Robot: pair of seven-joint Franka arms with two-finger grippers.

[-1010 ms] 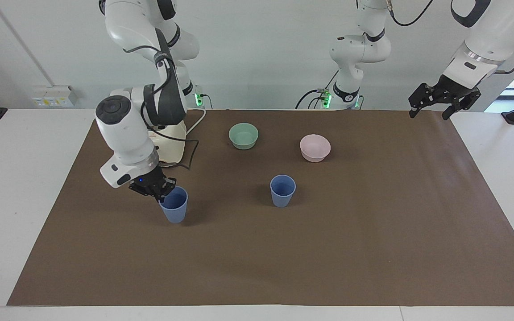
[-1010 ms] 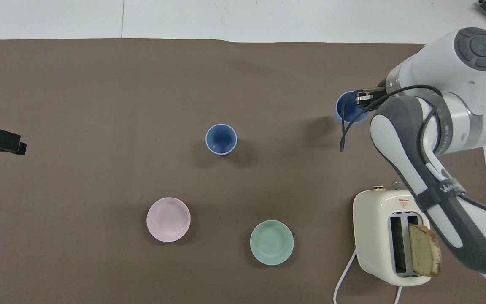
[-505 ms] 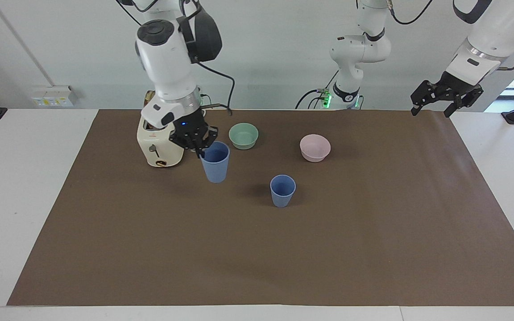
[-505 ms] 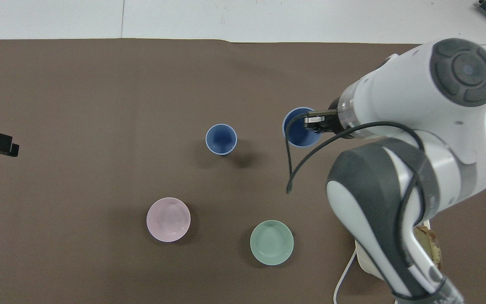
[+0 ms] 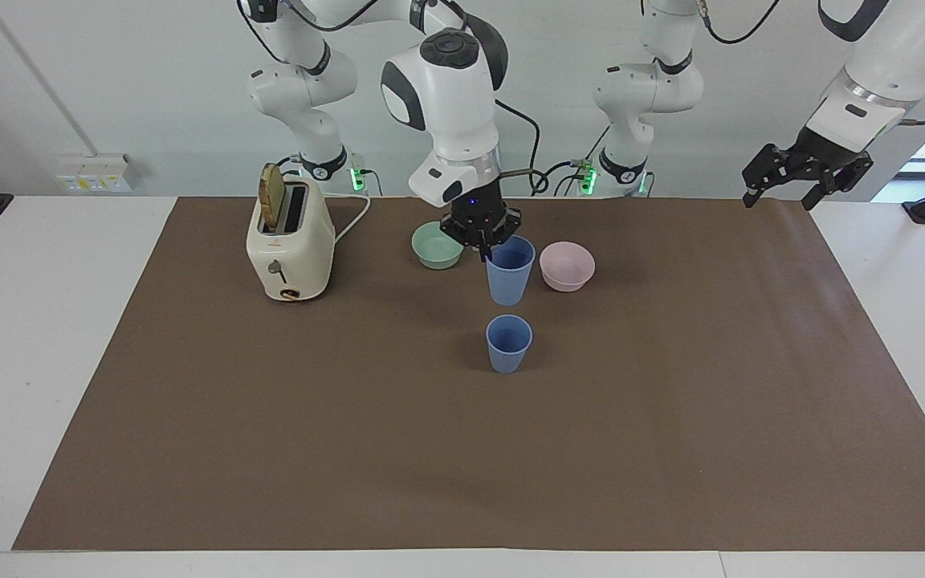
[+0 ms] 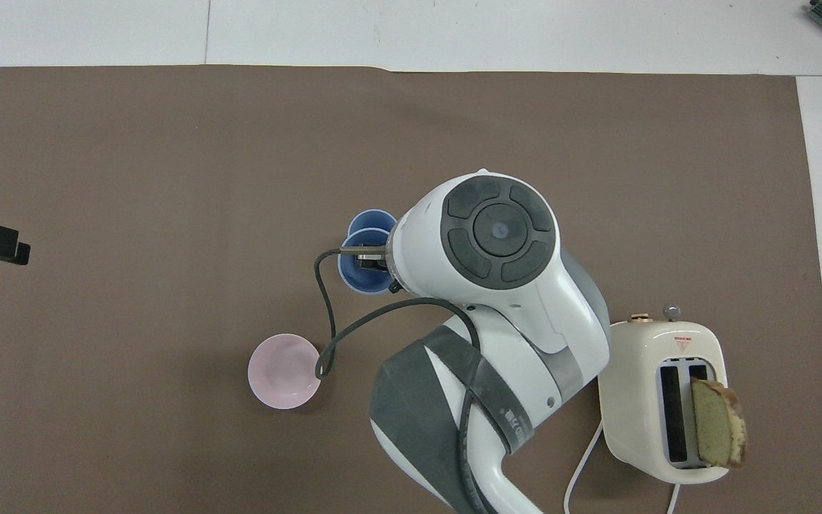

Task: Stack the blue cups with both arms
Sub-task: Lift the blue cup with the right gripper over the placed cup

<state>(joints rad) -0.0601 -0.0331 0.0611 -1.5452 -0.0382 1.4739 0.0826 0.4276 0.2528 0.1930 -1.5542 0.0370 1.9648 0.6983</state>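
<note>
Right hand [image 5: 483,241] pinched on rim of raised blue cup [image 5: 509,270], over standing blue cup [image 5: 508,343] on surface [image 5: 671,417]; left hand [image 5: 805,174] spread wide w/ nothing, waits past pink bowl [image 5: 567,266].

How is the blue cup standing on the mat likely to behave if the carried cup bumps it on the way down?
The standing cup looks like thin plastic, so probably light and easily shoved. It is tall with a narrow base, so an off-centre knock may tip it, and then it could roll. The right claw holds the carried cup by its rim alone, which suggests little weight.
</note>
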